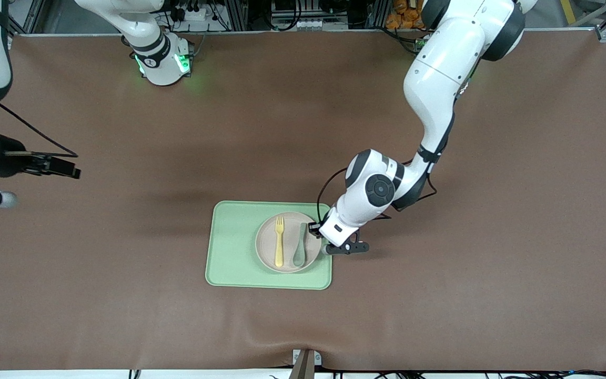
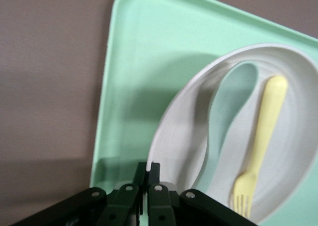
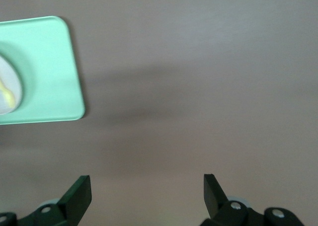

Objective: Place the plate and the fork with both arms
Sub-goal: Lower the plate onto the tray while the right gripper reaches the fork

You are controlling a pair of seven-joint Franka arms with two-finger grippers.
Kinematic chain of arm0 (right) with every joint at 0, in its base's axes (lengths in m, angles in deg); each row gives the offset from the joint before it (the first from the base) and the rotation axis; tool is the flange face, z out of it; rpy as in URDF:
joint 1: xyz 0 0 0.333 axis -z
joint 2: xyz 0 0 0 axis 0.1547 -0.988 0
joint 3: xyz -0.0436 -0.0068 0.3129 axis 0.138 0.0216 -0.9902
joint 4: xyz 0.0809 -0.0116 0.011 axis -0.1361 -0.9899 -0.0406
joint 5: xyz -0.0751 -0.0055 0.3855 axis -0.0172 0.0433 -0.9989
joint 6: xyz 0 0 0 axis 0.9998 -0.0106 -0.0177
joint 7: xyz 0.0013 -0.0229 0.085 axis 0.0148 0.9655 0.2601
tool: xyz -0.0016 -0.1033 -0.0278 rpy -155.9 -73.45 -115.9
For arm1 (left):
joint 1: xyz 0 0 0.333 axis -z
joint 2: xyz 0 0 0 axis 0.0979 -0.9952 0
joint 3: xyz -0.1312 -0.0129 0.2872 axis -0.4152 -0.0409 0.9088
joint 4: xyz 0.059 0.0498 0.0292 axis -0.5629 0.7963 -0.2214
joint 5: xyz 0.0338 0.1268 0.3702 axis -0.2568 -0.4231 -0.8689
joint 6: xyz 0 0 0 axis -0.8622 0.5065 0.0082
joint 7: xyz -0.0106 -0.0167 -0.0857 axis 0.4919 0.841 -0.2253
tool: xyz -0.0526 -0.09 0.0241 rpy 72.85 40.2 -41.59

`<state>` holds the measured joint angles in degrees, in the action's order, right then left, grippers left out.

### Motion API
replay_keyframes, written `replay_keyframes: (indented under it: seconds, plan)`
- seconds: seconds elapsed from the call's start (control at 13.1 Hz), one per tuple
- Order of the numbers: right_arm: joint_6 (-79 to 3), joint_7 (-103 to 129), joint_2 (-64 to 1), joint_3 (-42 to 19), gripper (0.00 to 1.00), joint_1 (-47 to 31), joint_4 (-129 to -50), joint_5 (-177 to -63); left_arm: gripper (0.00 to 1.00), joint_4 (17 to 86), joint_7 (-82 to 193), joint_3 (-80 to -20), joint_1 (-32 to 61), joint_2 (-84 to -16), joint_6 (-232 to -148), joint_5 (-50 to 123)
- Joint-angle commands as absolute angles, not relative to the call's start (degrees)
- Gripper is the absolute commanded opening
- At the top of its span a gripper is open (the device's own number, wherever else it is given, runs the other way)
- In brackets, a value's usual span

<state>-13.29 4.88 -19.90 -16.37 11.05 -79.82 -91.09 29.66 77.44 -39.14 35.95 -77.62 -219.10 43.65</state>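
Observation:
The cream-white plate lies on the pale green tray, at the side toward the left arm's end. The yellow fork lies on the plate beside a teal-green spoon. My left gripper is down at the plate's rim on the left arm's side and shut on that rim. The left wrist view shows its gripper closed at the plate's rim, with the fork and spoon in the plate. My right gripper is moving, open, over bare table at the right arm's end.
The tray lies on a brown table mat and shows at the edge of the right wrist view. The open right gripper has only brown mat under it. A small bracket sits at the table's near edge.

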Motion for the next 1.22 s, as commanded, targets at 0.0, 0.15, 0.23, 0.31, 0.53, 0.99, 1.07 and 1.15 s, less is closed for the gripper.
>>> replay_keyframes:
  seconds: [0.0, 0.15, 0.23, 0.31, 0.53, 0.99, 1.07, 1.15]
  plan:
    - [-16.6, 3.5, -23.7, -16.6, 1.00, 10.4, -78.4, -94.6, 0.00, 27.9, 77.9, -38.2, 37.3, -78.9, -220.2, 44.8]
    - [-18.7, -0.5, -26.3, -16.6, 1.00, 7.3, -76.7, -94.6, 0.00, 27.9, 77.9, -38.1, 37.6, -79.5, -221.7, 44.8]
    - [-18.7, -3.7, -28.3, -16.6, 1.00, 5.4, -74.6, -94.6, 0.00, 27.9, 78.0, -38.1, 38.1, -79.8, -222.0, 44.8]
    - [-18.8, -6.3, -30.3, -16.6, 1.00, 3.5, -72.4, -94.5, 0.00, 27.9, 78.0, -38.1, 38.1, -79.9, -222.5, 44.8]
    - [-28.1, -7.0, -33.7, -16.6, 1.00, -1.6, -71.2, -94.6, 0.45, 27.9, 78.0, -38.2, 37.8, -79.8, -224.1, 44.9]
    - [-39.8, -9.6, -43.1, -17.5, 1.00, -9.3, -67.0, -94.6, 1.00, 28.0, 77.8, -37.8, 37.5, -76.6, -226.3, 44.6]
    - [-39.9, -11.4, -45.2, -17.5, 1.00, -10.7, -64.2, -94.5, 1.00, 28.0, 77.8, -37.9, 36.6, -74.9, -226.2, 44.7]
    - [-40.0, -11.9, -47.5, -17.3, 1.00, -13.4, -61.8, -94.0, 1.00, 28.0, 77.8, -37.9, 35.3, -73.4, -226.1, 44.5]
